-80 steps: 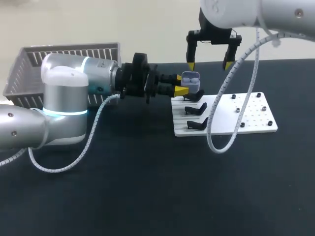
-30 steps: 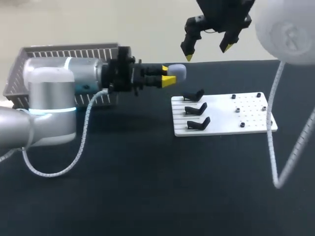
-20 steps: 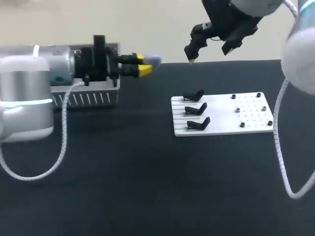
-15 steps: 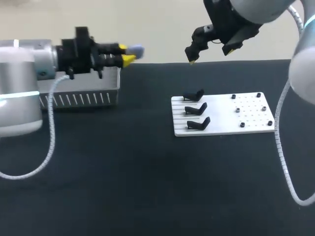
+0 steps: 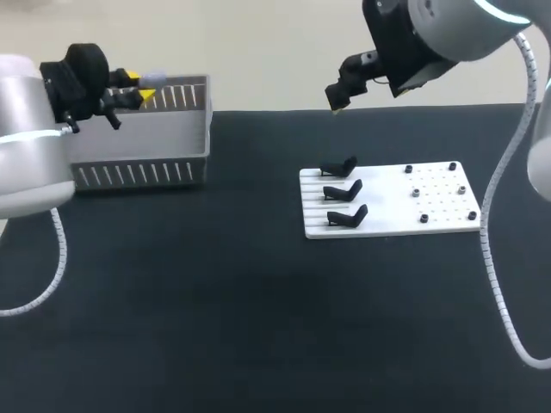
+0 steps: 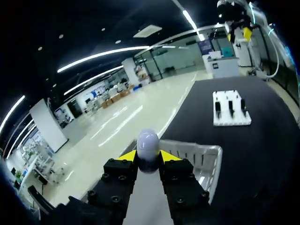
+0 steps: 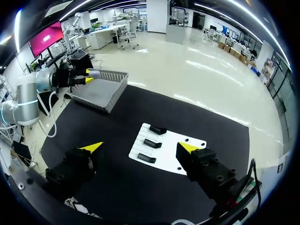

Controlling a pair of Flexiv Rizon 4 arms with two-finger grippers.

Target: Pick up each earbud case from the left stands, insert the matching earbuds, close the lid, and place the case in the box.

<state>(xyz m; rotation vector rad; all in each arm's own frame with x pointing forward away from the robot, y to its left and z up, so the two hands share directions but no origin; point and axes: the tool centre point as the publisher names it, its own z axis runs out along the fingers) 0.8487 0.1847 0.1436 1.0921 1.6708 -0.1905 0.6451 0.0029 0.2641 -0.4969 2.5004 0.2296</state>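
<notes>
a: since the left gripper (image 5: 142,86) hangs up by the box (image 5: 138,159) in the head view, what makes a good drop?
b: i'd get the earbud case (image 5: 157,77) fully over the opening, then lower it inside the walls before letting go, so it can't bounce off the rim. the three stands (image 5: 343,191) on the white board (image 5: 430,211) look bare, so this may be the last case.
a: and the left wrist view?
b: the yellow tips pinch the case (image 6: 148,146) from both sides, only narrowly apart. its lid looks closed, rounded end outward, and the box's rim (image 6: 206,154) shows just ahead and below. i can't tell whether the case is past the near wall.
a: the right wrist view?
b: the right gripper (image 7: 140,147) is spread wide with nothing in it, high above the board and well apart from the box (image 7: 101,96).
</notes>
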